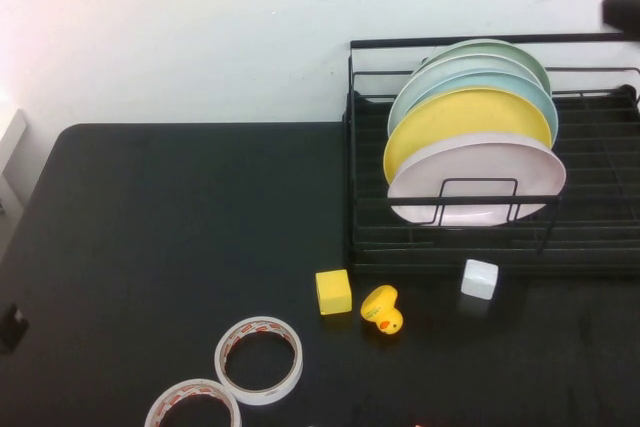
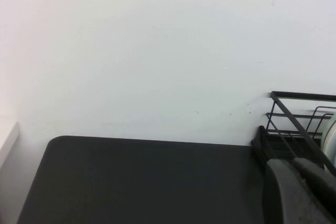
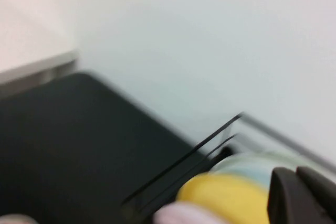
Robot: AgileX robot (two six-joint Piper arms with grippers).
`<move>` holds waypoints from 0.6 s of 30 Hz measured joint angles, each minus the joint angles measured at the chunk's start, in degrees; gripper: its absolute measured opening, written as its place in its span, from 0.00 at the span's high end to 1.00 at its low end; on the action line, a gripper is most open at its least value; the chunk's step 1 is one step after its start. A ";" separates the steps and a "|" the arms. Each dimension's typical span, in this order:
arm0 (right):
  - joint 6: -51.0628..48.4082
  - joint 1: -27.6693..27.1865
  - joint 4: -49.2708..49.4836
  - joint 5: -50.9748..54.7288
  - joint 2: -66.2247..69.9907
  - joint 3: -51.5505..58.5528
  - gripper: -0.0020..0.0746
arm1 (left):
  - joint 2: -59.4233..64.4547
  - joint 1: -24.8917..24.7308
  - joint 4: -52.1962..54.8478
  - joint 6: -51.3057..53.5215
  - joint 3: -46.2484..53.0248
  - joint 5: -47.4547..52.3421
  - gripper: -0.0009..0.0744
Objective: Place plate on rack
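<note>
The plate (image 1: 478, 183) stands on edge in the rack (image 1: 600, 237), at the front of a row of plates, leaning back against the yellow plate (image 1: 466, 117). Behind that stand three pale blue-green plates (image 1: 478, 77). The rack sits at about 2 o'clock on the black table (image 1: 150, 237), its back rail close to the white wall (image 1: 200, 27), its right end running out of the high view.

Along the rack's front edge, at about 6 o'clock from the plate, lie a white cube (image 1: 479, 278), a yellow rubber duck (image 1: 382, 309) and a yellow cube (image 1: 333, 291), each apart from the others. Two tape rolls (image 1: 259, 359) lie at 7 o'clock near the table's near edge. The table's whole left half, from 8 to 11 o'clock, is open.

The right gripper (image 3: 304, 195) is above the rack's far right corner, a dark blur at the high view's 2 o'clock edge; the left gripper (image 2: 296, 192) is raised, facing the wall. Both grippers' jaws are shut; neither visibly holds anything.
</note>
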 joint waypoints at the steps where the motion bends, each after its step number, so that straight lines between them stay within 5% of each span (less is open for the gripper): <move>1: -0.28 0.00 0.00 1.48 0.00 1.28 0.97 | 0.00 0.00 0.00 0.00 0.00 0.00 0.99; 9: -1.91 0.00 -0.57 7.89 6.48 5.44 0.98 | 0.00 0.00 0.00 0.00 0.00 0.00 0.99; 18: -7.50 0.00 0.53 3.63 19.82 5.48 0.98 | 0.00 0.00 0.00 0.00 0.00 0.00 0.99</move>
